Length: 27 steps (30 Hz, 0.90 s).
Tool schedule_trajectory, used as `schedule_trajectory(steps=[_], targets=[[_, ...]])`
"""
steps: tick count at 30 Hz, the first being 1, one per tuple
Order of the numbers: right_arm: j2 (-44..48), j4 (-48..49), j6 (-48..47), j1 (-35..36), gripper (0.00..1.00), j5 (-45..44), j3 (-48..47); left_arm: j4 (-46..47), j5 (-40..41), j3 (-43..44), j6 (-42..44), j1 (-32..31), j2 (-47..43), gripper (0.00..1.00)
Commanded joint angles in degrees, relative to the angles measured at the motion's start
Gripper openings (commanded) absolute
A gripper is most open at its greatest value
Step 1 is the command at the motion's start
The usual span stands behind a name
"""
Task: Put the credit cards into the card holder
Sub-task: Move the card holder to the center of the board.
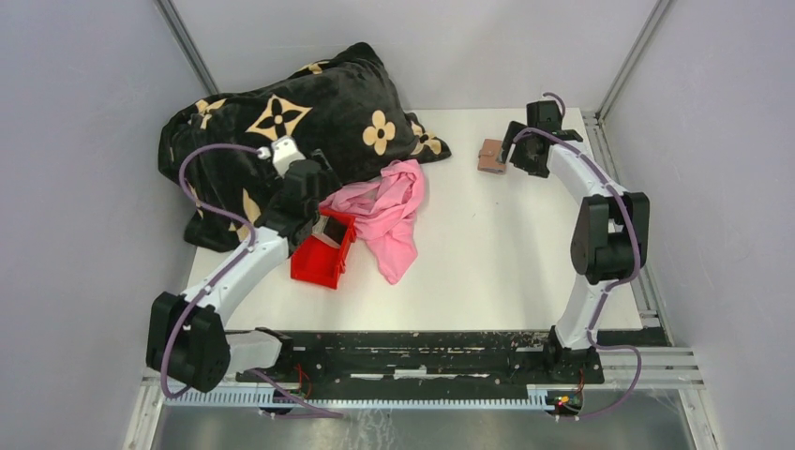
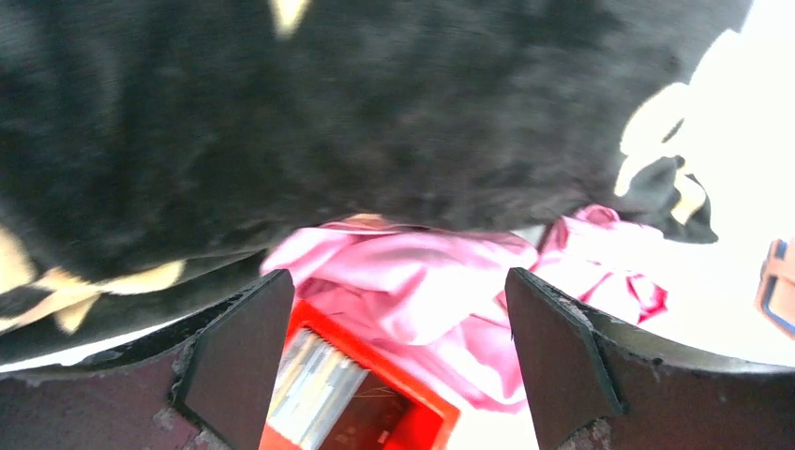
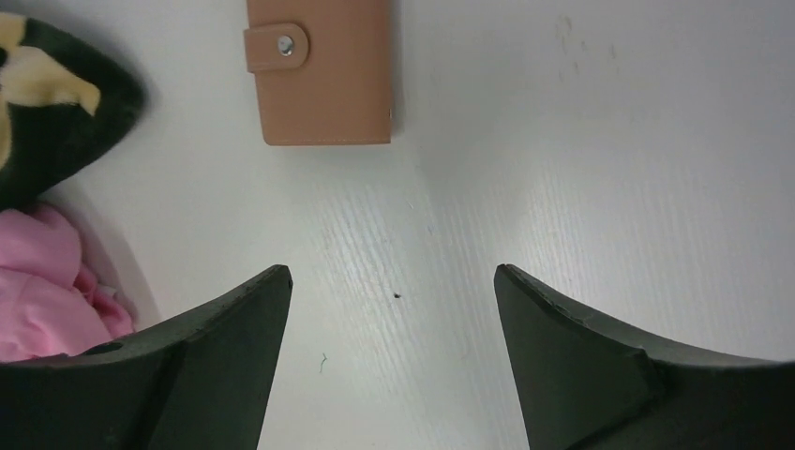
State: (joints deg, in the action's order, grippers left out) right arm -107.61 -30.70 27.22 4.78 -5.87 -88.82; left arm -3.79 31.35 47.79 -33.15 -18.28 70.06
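Note:
The brown leather card holder [image 1: 489, 156] lies closed on the white table at the back right; the right wrist view shows it [image 3: 323, 70] with its snap tab fastened. My right gripper [image 1: 517, 156] is open and empty just right of it, above the table. The credit cards [image 2: 314, 386] stand as a grey-white stack inside a red plastic bin [image 2: 427, 408], seen in the left wrist view. My left gripper [image 2: 394, 356] is open and empty above the bin [image 1: 323, 255] in the overhead view. The cards are barely visible from above.
A black blanket [image 1: 281, 122] with tan flower patterns lies heaped at the back left. A pink cloth [image 1: 389, 211] lies crumpled between the blanket and the bin, touching the bin's far side. Grey walls enclose the table.

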Motion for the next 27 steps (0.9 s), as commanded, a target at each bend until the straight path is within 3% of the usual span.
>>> schedule_trajectory(steps=[1,13,27], targets=[[-3.0,2.6,1.3,-0.4,0.87,1.7,-3.4,0.8,0.9,7.4,8.5,-5.7,4.7,0.90],[-16.2,5.8,4.2,-3.6,0.86,10.3,-11.2,1.6,-3.0,21.8,13.6,-12.9,17.9,0.85],[-26.6,4.6,5.1,-3.8,0.82,12.4,-19.3,3.9,-4.8,29.2,15.5,-16.0,27.1,0.82]])
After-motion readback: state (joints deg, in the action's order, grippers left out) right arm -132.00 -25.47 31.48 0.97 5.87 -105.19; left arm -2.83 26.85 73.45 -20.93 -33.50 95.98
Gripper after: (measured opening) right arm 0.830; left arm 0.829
